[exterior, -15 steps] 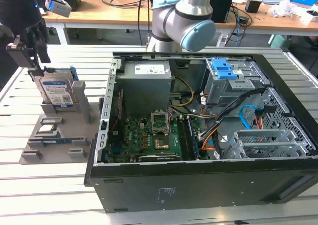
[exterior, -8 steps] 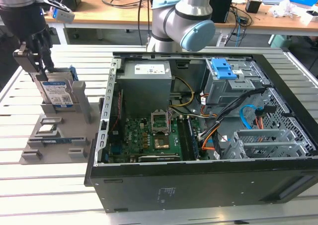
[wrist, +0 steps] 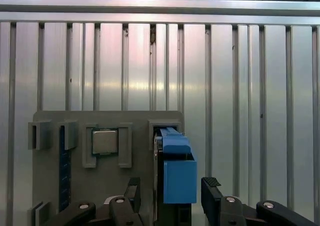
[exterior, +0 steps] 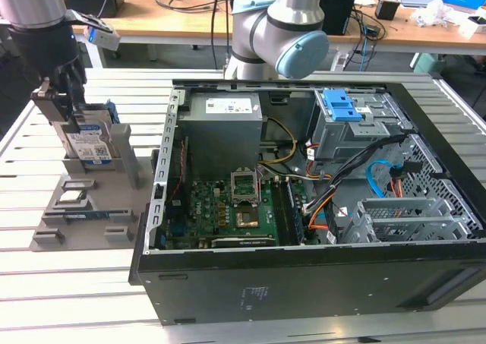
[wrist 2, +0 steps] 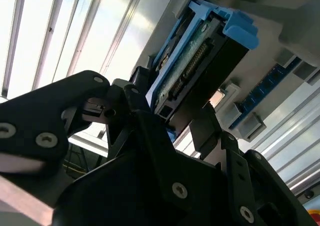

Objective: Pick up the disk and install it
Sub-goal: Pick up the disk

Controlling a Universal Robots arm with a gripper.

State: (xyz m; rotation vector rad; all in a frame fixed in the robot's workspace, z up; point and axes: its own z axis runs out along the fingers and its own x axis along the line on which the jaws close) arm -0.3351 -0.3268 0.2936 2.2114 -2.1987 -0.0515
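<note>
At the exterior view's left: a grey plastic holder plate (exterior: 85,207) with moulded slots lies on the ribbed aluminium table (exterior: 45,298).
Disk: a flat rectangular silver metal hard drive (exterior: 87,143) with a white-and-blue label and a blue plastic carrier frame. It stands on edge in one slot of the holder, upright, with its top end free.
Gripper: the arm's black two-fingered gripper (exterior: 64,110) hangs directly over the disk, reaching down around its top end.
Fingers: spread, one on each broad face of the disk. In the first wrist view the fingers (wrist: 134,193) flank the blue frame of the disk (wrist: 177,176), with a thin gap on either side, so they are not pinching it.
Second wrist view: the disk (wrist 2: 195,66) runs out from between the finger links, showing a green circuit board and a connector.
Handling, as a judgement: the disk is stiff, dense and fairly heavy for its size. Its smooth metal faces could slip, its plastic frame may flex, and the board and connector are fragile.
Where to hold: across the thickness, on the two broad faces, near the middle of the top end and clear of the connector.
Centre to right: an open black metal computer case (exterior: 304,287) sits well apart from the disk.
</note>
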